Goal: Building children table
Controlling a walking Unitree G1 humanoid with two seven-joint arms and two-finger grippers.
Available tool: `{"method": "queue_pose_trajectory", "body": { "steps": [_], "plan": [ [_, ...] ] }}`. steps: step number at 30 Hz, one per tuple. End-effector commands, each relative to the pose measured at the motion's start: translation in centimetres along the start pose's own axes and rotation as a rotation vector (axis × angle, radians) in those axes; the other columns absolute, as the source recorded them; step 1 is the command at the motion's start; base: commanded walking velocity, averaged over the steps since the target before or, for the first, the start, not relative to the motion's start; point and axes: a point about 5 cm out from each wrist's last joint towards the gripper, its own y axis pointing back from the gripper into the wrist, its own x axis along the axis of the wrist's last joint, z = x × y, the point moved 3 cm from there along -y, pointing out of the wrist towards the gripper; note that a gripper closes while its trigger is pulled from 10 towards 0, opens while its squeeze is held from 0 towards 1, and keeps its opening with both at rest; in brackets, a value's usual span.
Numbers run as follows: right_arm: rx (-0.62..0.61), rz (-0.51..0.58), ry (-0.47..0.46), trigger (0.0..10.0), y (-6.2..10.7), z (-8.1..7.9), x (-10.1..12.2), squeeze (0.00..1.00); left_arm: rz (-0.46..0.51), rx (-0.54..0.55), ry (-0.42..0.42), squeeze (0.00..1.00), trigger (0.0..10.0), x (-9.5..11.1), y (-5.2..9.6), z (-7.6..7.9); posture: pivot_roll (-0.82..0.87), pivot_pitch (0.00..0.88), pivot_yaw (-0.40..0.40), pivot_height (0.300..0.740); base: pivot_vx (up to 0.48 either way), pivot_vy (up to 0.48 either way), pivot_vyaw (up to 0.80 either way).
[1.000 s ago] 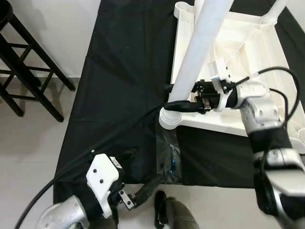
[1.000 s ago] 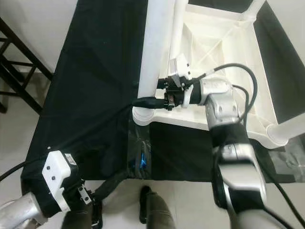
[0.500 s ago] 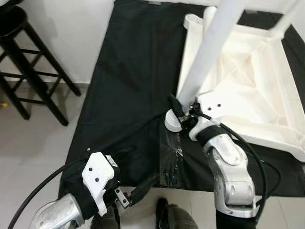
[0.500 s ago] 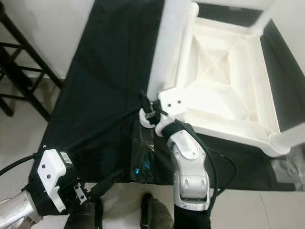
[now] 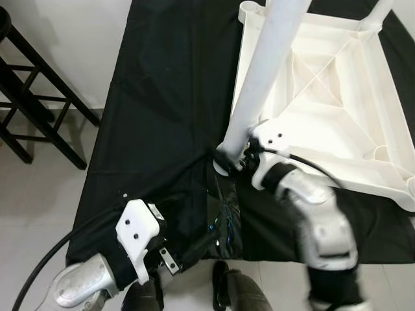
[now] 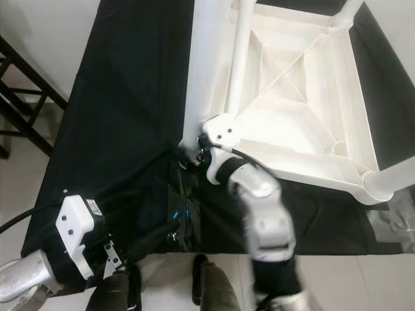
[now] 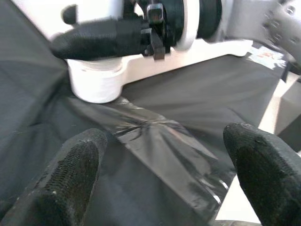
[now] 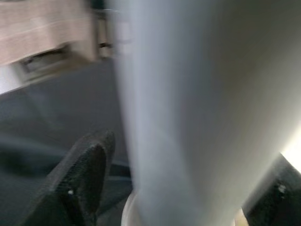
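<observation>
The white children's table (image 5: pixel 324 84) lies upside down on a black cloth (image 5: pixel 162 97), its legs pointing up. My right gripper (image 5: pixel 230 155) is at the foot of the near-left leg (image 5: pixel 266 58), just above its round socket (image 7: pixel 96 82). In the right wrist view the leg (image 8: pixel 188 94) stands between the two black fingers (image 8: pixel 87 176), which are open around it. My left gripper (image 7: pixel 164 160) hovers open low over the cloth's near edge, a short way in front of that socket, with nothing in it.
A shiny clear plastic patch (image 5: pixel 224 214) lies on the cloth under the left gripper. A black wooden stool (image 5: pixel 32 97) stands on the tiled floor at the left. Other table legs rise at the far right (image 5: pixel 379 13) and near right (image 6: pixel 395 178).
The camera has shifted. My right forearm swung from the right side round to the near side, while its gripper stayed at the leg's foot. The left gripper stayed low and open.
</observation>
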Motion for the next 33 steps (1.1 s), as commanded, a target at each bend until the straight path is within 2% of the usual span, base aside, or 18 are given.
{"method": "queue_pose_trajectory", "body": {
  "steps": [1,2,4,7,8,11,12,14,15,24,29,30,31,32,33],
  "plan": [
    [0.152,0.02,0.065,10.0,0.2,0.0,0.4,0.0,-0.011,-0.007,0.037,0.0,10.0,-0.5,0.0,0.4,0.15,0.319,-0.075,0.74,0.0,0.0,0.0],
    [0.152,0.02,0.065,10.0,0.2,0.0,0.4,0.0,-0.011,-0.007,0.037,0.0,10.0,-0.5,0.0,0.4,0.15,0.319,-0.075,0.74,0.0,0.0,0.0],
    [0.218,0.004,0.125,10.0,0.5,1.6,0.6,0.0,-0.01,-0.003,0.035,0.0,10.0,-0.5,0.0,0.4,0.15,0.318,-0.076,0.74,0.0,0.0,0.0],
    [0.242,0.004,0.14,10.0,0.6,2.2,0.8,0.0,-0.009,-0.002,0.035,0.0,10.0,-0.5,0.0,0.4,0.15,0.318,-0.076,0.74,0.0,0.0,0.0],
    [0.299,-0.006,0.153,10.0,0.5,3.7,0.8,0.0,-0.007,-0.002,0.036,0.0,10.0,-0.5,-0.1,0.4,0.16,0.319,-0.083,0.74,0.0,0.0,0.0],
    [0.312,0.0,0.147,10.0,0.4,4.3,0.9,0.0,-0.007,-0.002,0.036,0.0,10.0,-0.5,-0.2,0.5,0.16,0.319,-0.083,0.74,0.0,0.0,0.0],
    [0.323,0.036,0.129,4.3,-0.2,5.3,1.5,0.0,-0.005,0.002,0.033,0.0,10.0,-0.4,-0.2,0.5,0.17,0.318,-0.086,0.74,0.0,0.0,0.0],
    [0.33,0.049,0.125,4.3,-0.4,5.6,1.7,0.0,-0.005,0.004,0.032,0.0,10.0,-0.4,-0.2,0.4,0.17,0.318,-0.086,0.74,0.0,0.0,0.0],
    [0.359,0.055,0.112,0.0,-0.5,5.7,1.7,0.0,-0.004,0.006,0.031,0.0,10.0,-0.4,-0.1,0.4,0.18,0.319,-0.087,0.74,0.0,0.0,0.0],
    [0.453,0.066,0.077,0.0,-0.5,5.4,1.2,0.0,-0.01,0.013,0.024,0.0,10.0,-0.4,0.0,0.4,0.18,0.317,-0.088,0.74,0.0,0.0,0.0],
    [0.412,0.076,0.054,0.0,0.0,5.0,0.2,0.0,-0.008,0.014,0.022,0.0,10.0,-0.4,0.0,0.4,0.17,0.313,-0.092,0.74,0.0,0.0,0.0],
    [0.353,0.078,0.05,0.0,0.0,4.7,-0.3,0.0,-0.009,0.012,0.024,0.0,10.0,-0.4,-0.1,0.4,0.16,0.312,-0.094,0.74,0.0,0.0,0.0],
    [0.353,0.078,0.05,0.0,0.0,4.7,-0.3,0.0,-0.009,0.012,0.024,0.0,10.0,-0.4,-0.1,0.4,0.16,0.312,-0.094,0.74,0.0,0.0,0.0],
    [0.278,0.075,0.041,0.0,-0.1,4.4,-0.8,0.0,-0.009,0.011,0.025,0.0,10.0,-0.5,0.0,0.4,0.15,0.313,-0.095,0.74,0.0,0.0,0.0],
    [0.005,0.04,-0.033,0.0,-0.8,4.0,-2.4,0.0,-0.01,0.01,0.027,0.0,10.0,-0.5,0.1,0.4,0.14,0.312,-0.092,0.74,0.0,0.0,0.0]
  ]
}}
